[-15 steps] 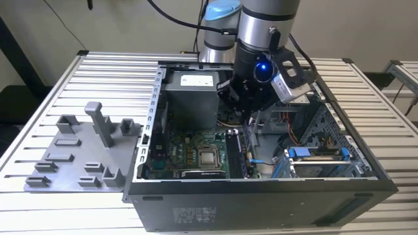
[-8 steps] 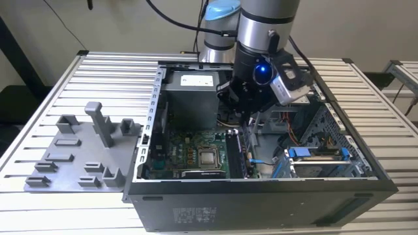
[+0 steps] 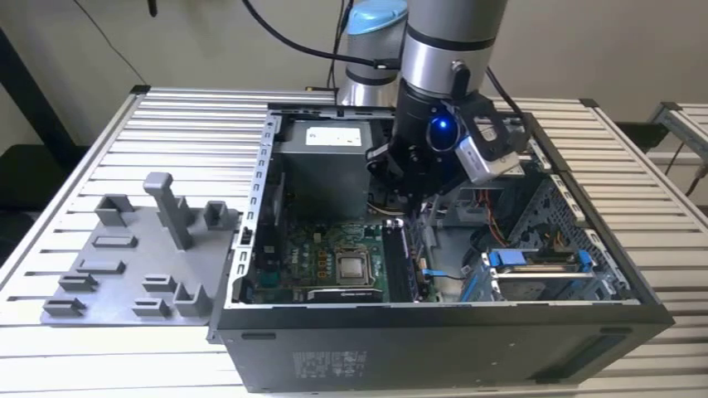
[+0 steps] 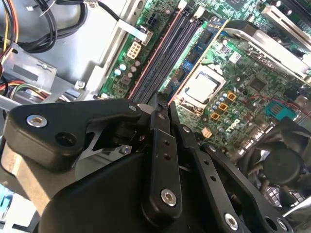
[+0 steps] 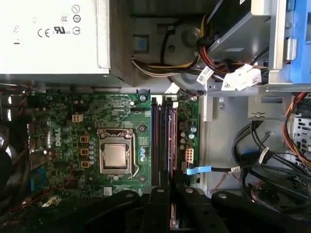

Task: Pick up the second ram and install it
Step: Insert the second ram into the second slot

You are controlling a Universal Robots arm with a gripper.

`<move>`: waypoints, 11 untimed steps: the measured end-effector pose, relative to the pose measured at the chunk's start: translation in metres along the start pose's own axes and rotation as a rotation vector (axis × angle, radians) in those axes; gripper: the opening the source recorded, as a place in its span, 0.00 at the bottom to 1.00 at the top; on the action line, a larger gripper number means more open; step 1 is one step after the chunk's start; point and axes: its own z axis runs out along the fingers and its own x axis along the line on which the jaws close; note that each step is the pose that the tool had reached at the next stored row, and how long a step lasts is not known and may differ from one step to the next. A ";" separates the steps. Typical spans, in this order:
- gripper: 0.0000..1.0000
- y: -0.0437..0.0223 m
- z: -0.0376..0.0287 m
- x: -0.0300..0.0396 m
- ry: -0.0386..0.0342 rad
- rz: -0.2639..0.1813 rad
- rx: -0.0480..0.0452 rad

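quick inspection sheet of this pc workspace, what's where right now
surface: slatted metal table carrying an open computer case, with a grey holder tray at the exterior view's left
job's things: memory slots beside the processor socket on the motherboard; second ram cannot be told apart for sure
clutter: nothing seen
pincer: pincer is inside the case, just above one end of the memory slots
cables: wire bundle by the power supply; black cables beside the board
surroundings: plain wall
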 end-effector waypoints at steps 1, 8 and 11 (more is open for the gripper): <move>0.14 0.0002 0.0012 0.0000 0.0000 0.000 0.0003; 0.14 0.0010 0.0078 0.0002 -0.0001 0.000 0.0045; 0.14 0.0015 0.0104 0.0003 -0.0001 0.000 0.0057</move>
